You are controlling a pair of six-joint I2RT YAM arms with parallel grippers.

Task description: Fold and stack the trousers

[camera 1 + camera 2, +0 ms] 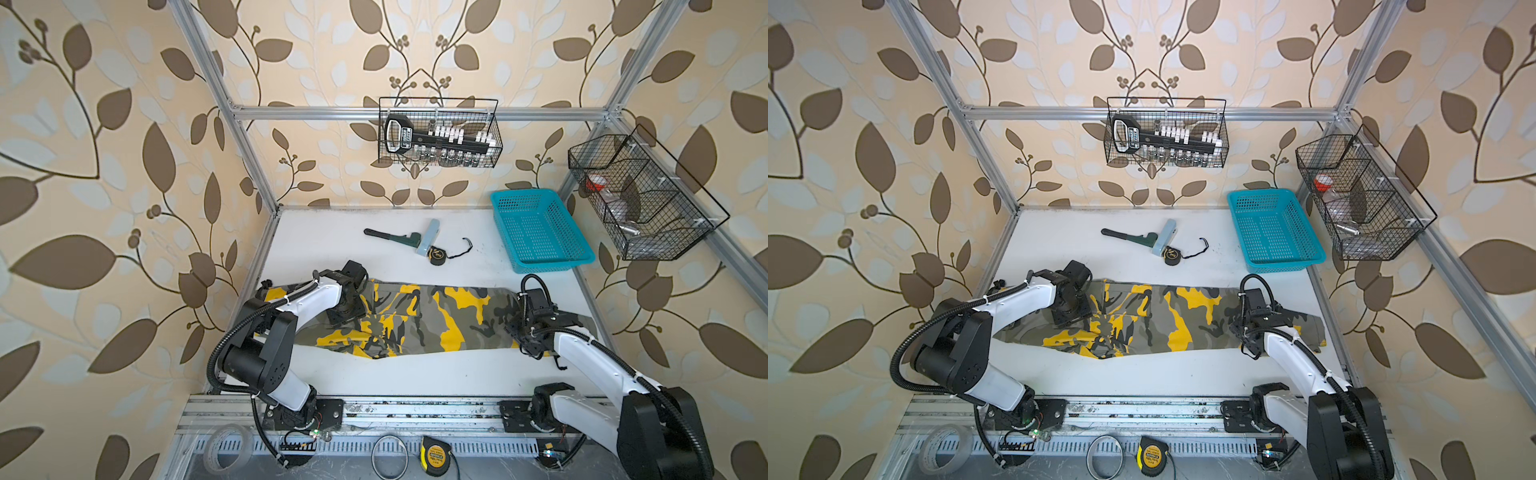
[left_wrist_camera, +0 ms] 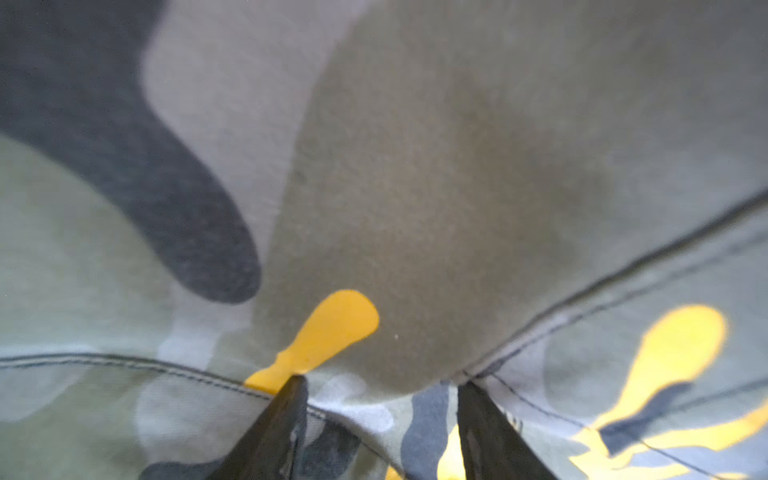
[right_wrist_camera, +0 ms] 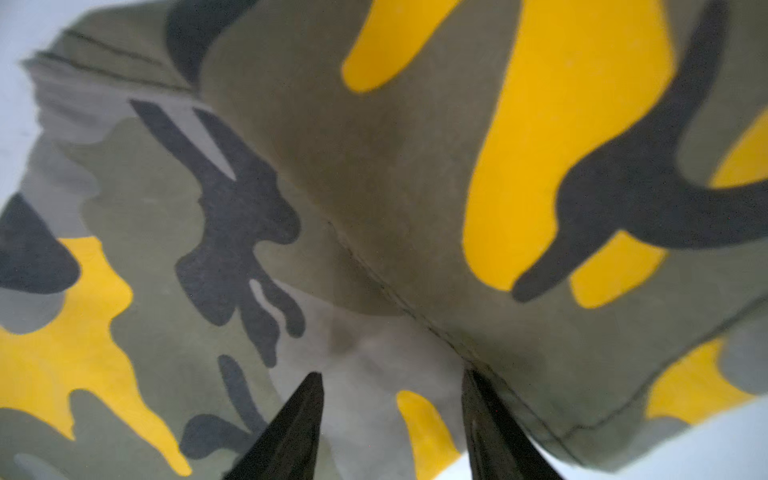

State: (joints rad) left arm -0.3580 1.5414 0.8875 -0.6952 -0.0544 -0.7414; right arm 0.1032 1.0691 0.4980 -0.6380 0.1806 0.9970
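Nearest: yellow tape measure (image 1: 434, 453), 6 o'clock; black tape measure (image 1: 437, 254), 12, so two measures. One pair trousers (image 1: 436, 320) flat mid-table, 9 to 3. I see left gripper (image 2: 382, 386) spread over cloth at 9, right gripper (image 3: 392, 378) spread over cloth at 3.

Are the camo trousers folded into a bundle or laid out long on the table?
Laid out long: the trousers stretch flat across the table, no crosswise fold showing.

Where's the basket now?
In both top views the turquoise basket sits in the table's far right corner, beyond the trousers, right of the black tape measure.
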